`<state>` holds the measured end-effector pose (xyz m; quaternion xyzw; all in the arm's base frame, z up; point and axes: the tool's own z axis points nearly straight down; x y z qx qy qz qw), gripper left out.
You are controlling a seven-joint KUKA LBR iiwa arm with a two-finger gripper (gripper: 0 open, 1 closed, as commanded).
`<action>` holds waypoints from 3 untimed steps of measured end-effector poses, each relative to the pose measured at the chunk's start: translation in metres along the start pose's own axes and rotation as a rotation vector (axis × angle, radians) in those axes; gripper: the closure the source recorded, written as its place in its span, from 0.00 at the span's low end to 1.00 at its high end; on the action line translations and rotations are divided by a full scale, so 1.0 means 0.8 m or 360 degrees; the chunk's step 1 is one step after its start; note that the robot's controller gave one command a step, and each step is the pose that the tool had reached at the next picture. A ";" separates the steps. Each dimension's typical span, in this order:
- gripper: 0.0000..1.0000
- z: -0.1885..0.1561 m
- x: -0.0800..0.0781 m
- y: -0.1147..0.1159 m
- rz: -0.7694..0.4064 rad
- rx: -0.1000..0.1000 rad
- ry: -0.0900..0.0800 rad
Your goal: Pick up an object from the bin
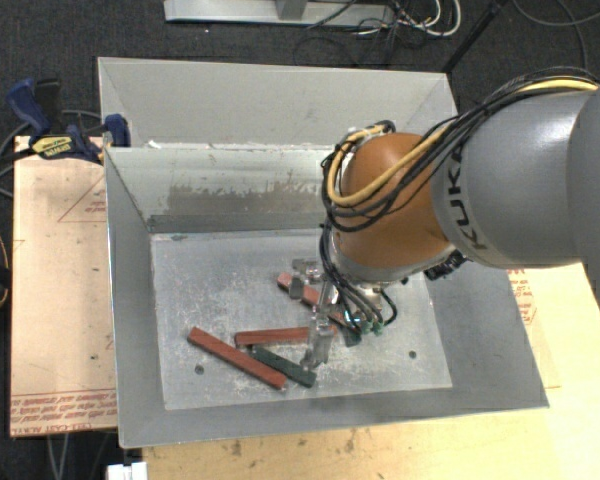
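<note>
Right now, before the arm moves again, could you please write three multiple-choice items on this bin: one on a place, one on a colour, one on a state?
1. In the grey bin, the jaws are:
A. over the right ends of the bars
B. at the left wall
C. in the far left corner

2. The bar nearest the jaws' tip is:
A. yellow
B. white
C. dark green

3. The long red-brown bar:
A. stands upright
B. lies flat on the floor
C. leans on a wall

Answers:
1 A: the jaws come down where the bars' right ends meet.
2 C: it looks dark green beside the red-brown ones.
3 B: its whole length rests on the bin's floor.
</note>
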<state>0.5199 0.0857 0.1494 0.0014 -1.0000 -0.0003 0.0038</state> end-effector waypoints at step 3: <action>1.00 -0.096 -0.174 -0.051 -0.0717 0.0005 -0.0035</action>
